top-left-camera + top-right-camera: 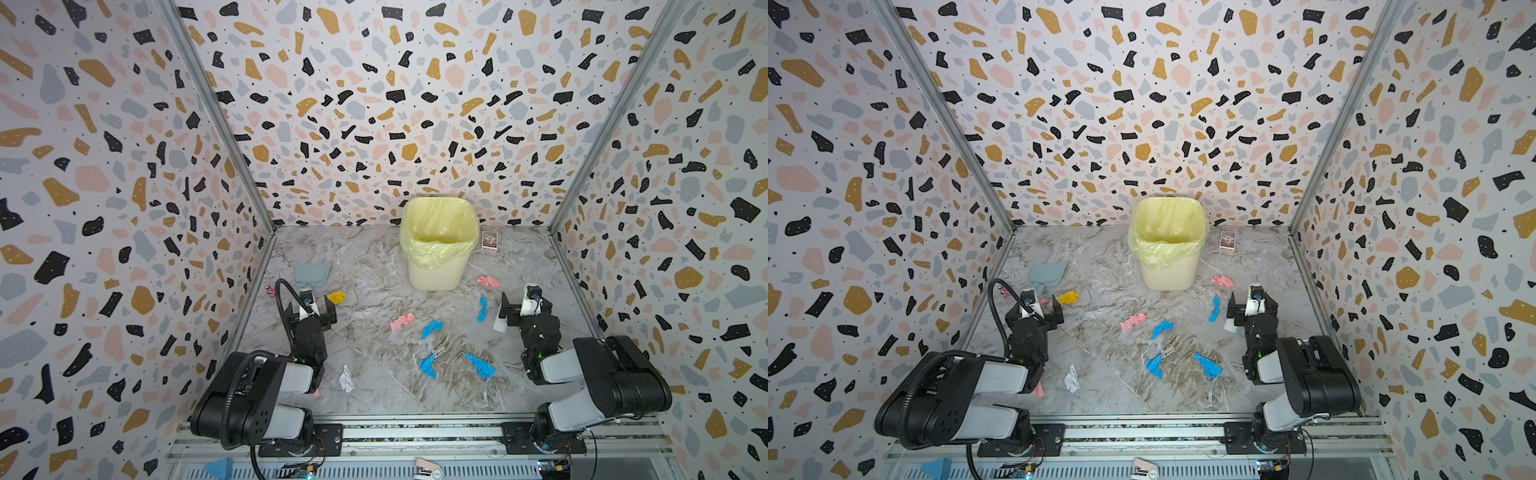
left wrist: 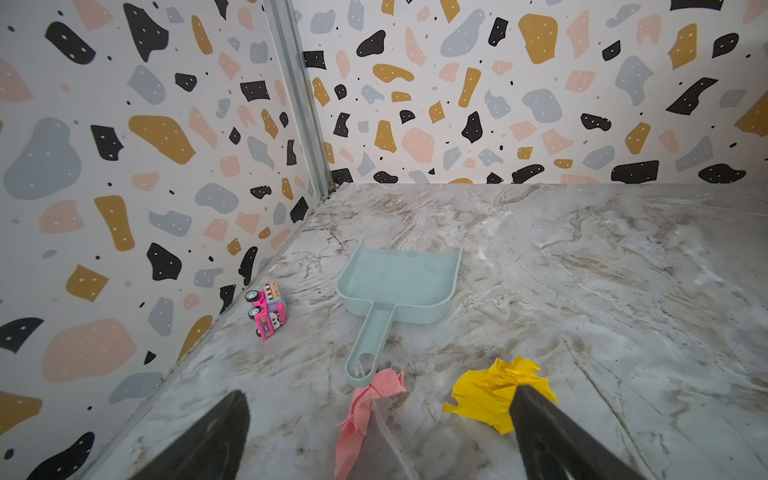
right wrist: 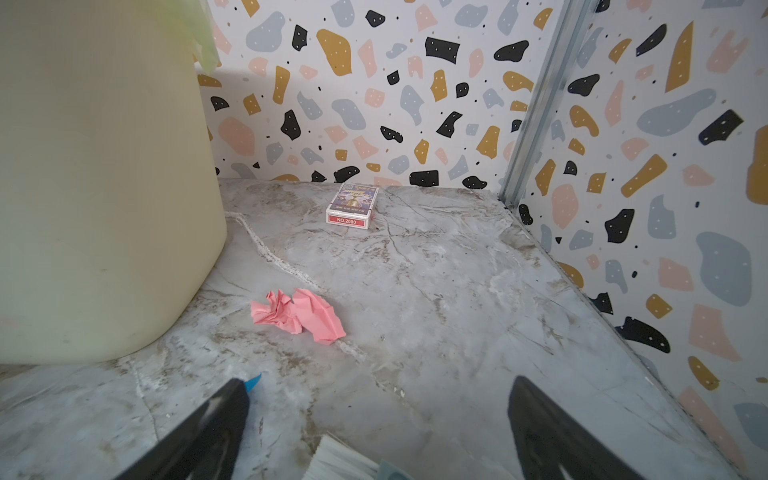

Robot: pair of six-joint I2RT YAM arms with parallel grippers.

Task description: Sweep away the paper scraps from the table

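Blue paper scraps (image 1: 432,328) number four, yellow one (image 1: 336,297); left end effector (image 1: 311,312), right end effector (image 1: 525,309) gape empty.

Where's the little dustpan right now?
In both top views the dustpan lies left on the table, beside the toy truck, just beyond the left gripper.

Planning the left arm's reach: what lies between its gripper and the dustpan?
In the left wrist view, a pink paper scrap lies between the open left gripper and the dustpan, at its handle tip.
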